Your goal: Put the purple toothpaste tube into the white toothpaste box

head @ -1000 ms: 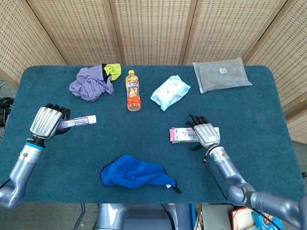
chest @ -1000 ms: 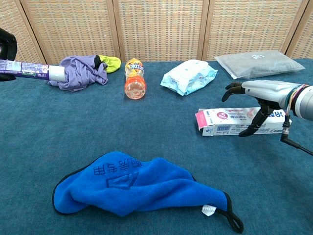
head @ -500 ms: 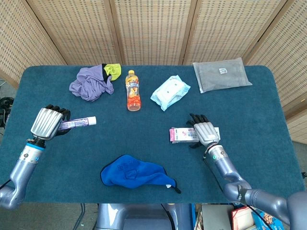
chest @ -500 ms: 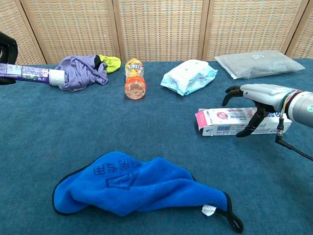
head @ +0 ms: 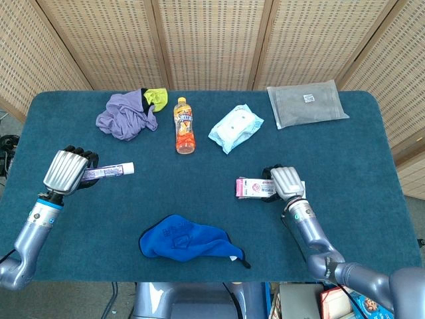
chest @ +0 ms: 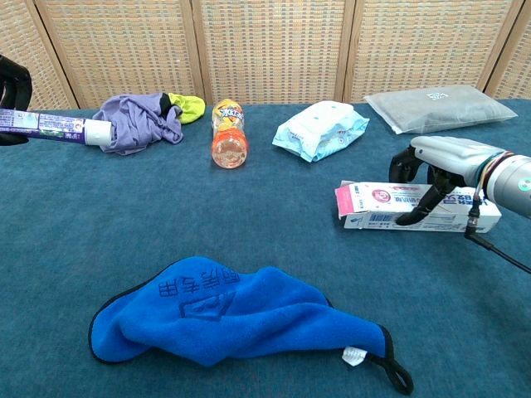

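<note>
Purple toothpaste tube (head: pixel 106 172) is being held by the left hand (head: pixel 65 172) at the left side of the table (head: pixel 372 133), its fingers (head: pixel 78 151) curled around the body while the white cap end is sticking out toward the middle; in the chest view the tube (chest: pixel 50 126) is showing raised off the cloth surface, level. That hand is hardly moving compared with a second ago.

What is changing is on the right. A second ago the right hand (head: pixel 284 183) was hovering with its fingers spread above the white toothpaste box (head: pixel 255 189); now those fingers (chest: pixel 412 212) are closing down around the box (chest: pixel 390 206), and in the chest view the box is sitting slightly shifted, its pink flap end (chest: pixel 344 199) tipped up a little. Whether the hand is truly gripping it or only pressing against it is hard to tell, though it is looking like a grasp.

That is probably meaning both items are now in hand, tube and box well apart across the table. The next stage is likely calling for bringing them together and lining the tube up with the flap end. The blue cloth (head: pixel 186 240) is lying between them near the front edge.
</note>
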